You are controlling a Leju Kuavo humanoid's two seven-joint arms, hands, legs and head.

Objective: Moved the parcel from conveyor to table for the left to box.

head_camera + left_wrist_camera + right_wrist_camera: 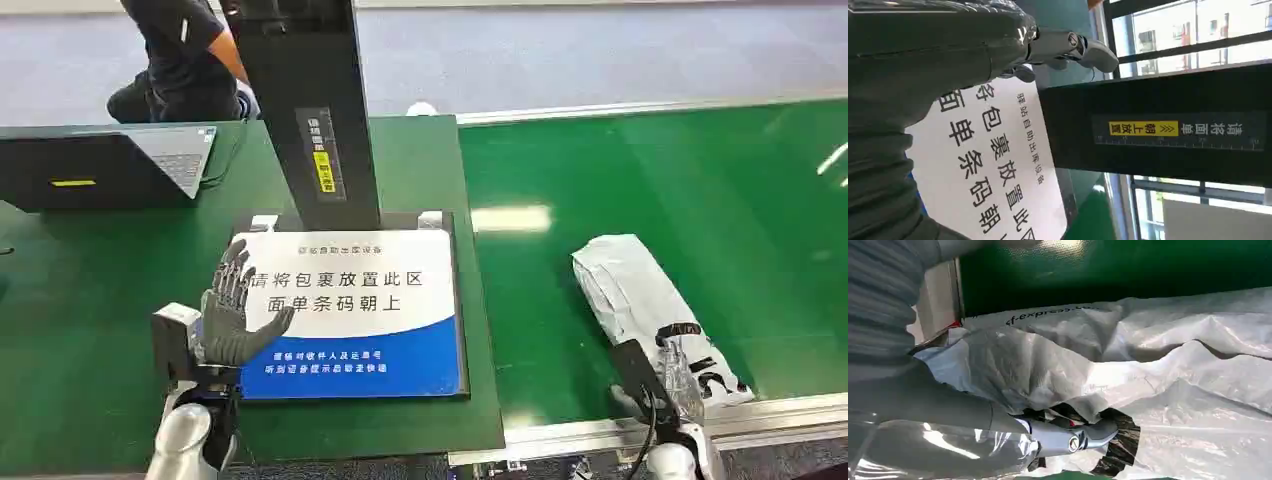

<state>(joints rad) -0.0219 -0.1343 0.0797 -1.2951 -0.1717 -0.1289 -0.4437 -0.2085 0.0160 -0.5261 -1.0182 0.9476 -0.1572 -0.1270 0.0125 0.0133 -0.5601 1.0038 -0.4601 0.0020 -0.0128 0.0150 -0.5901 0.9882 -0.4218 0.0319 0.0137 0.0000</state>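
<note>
A grey-white plastic parcel (640, 290) lies on the green conveyor belt (660, 170), running from the belt's middle toward its near edge. My right hand (672, 385) is at the parcel's near end. In the right wrist view its fingers rest on the crumpled film of the parcel (1158, 365), the thumb still out over the green belt. My left hand (232, 310) hovers with fingers spread over the left edge of the white and blue placement mat (390, 310) on the table, holding nothing. In the left wrist view, the left hand's fingers (1063, 47) reach over the mat (993, 165).
A black scanner post (310, 110) rises from the mat's far edge, close to the left hand. A laptop (100, 165) sits at the table's far left, with a person (185, 60) crouched behind it. A metal rail (600, 430) borders the conveyor's near side.
</note>
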